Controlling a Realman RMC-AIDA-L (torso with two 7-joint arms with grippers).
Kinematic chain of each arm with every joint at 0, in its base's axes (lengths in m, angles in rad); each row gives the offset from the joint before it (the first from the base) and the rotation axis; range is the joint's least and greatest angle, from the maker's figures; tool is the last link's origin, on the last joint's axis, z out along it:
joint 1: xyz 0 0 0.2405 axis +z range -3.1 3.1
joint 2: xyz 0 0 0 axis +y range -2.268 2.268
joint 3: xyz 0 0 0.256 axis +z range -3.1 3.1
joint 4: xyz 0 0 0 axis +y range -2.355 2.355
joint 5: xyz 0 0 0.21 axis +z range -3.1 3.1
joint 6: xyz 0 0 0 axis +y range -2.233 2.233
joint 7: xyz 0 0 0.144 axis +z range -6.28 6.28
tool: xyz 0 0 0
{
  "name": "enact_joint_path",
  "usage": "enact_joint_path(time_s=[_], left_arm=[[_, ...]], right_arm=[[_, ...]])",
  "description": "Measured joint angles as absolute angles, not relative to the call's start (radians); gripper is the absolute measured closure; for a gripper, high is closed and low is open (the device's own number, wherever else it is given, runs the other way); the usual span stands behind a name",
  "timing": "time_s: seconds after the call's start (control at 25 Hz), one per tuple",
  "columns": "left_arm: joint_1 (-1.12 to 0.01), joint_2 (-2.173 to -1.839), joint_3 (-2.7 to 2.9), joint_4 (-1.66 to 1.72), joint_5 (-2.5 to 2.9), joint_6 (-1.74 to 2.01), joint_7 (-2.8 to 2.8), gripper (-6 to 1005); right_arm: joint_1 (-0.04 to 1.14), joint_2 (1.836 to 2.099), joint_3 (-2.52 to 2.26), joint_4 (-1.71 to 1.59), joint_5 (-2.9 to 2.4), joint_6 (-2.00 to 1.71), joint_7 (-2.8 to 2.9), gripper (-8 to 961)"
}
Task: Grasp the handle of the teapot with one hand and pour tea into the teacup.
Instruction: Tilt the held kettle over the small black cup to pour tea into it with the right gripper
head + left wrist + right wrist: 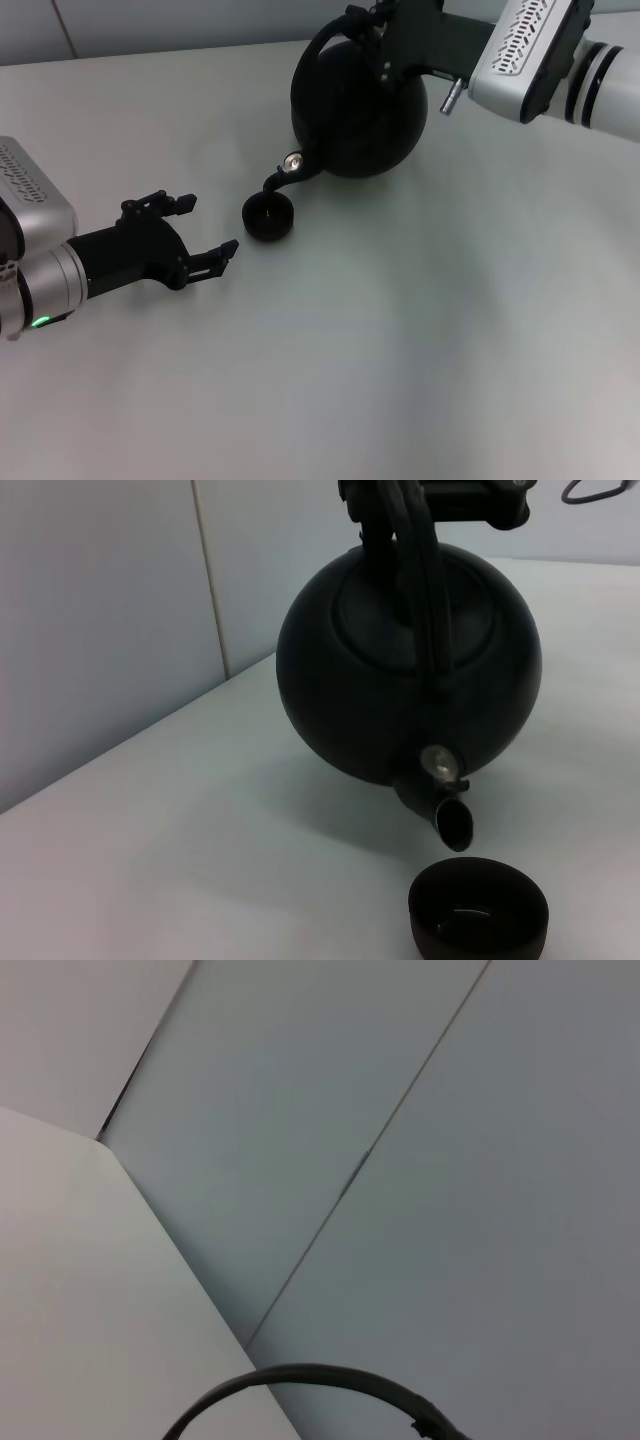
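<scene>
This looks like a robot test bench in a lab, not a home or kitchen. A bare, pale table (420,360) fills the view, bounded from 10 to 12 o'clock by plain grey wall panels (420,1160) with thin seams. Only two black tea props are in view: a teapot (360,110) and, at its 7 o'clock, a teacup (268,217).

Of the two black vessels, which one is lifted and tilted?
The teapot, the large round one: the right gripper holds its handle and its spout tips down over the teacup, which sits flat on the table.
</scene>
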State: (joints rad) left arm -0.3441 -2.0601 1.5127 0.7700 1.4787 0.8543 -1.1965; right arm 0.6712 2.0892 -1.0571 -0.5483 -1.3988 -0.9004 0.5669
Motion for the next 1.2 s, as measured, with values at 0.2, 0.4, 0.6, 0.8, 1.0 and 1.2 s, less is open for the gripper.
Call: enact_joint_path(time_s=[0.2, 0.4, 0.6, 0.8, 1.0, 1.2], left_arm=[[-0.344, -2.060, 1.513, 0.770, 1.479, 0.855, -1.196, 190], [-0.345, -2.060, 1.513, 0.770, 1.479, 0.856, -1.197, 190], [-0.345, -2.060, 1.512, 0.770, 1.479, 0.856, -1.197, 190], [-0.345, -2.060, 1.512, 0.770, 1.479, 0.855, -1.197, 190], [-0.345, -2.060, 1.516, 0.771, 1.479, 0.855, -1.197, 190], [-0.345, -2.060, 1.518, 0.772, 1.479, 0.855, -1.200, 191]], right_arm=[[0.670, 2.089, -1.057, -0.553, -1.400, -0.900, 0.566, 864], [0.670, 2.089, -1.081, -0.561, -1.400, -0.888, 0.565, 864], [0.661, 2.091, -1.138, -0.584, -1.398, -0.840, 0.565, 865], [0.660, 2.091, -1.144, -0.589, -1.397, -0.835, 0.564, 865], [0.660, 2.091, -1.147, -0.591, -1.396, -0.834, 0.564, 865], [0.658, 2.091, -1.156, -0.595, -1.396, -0.834, 0.564, 865]])
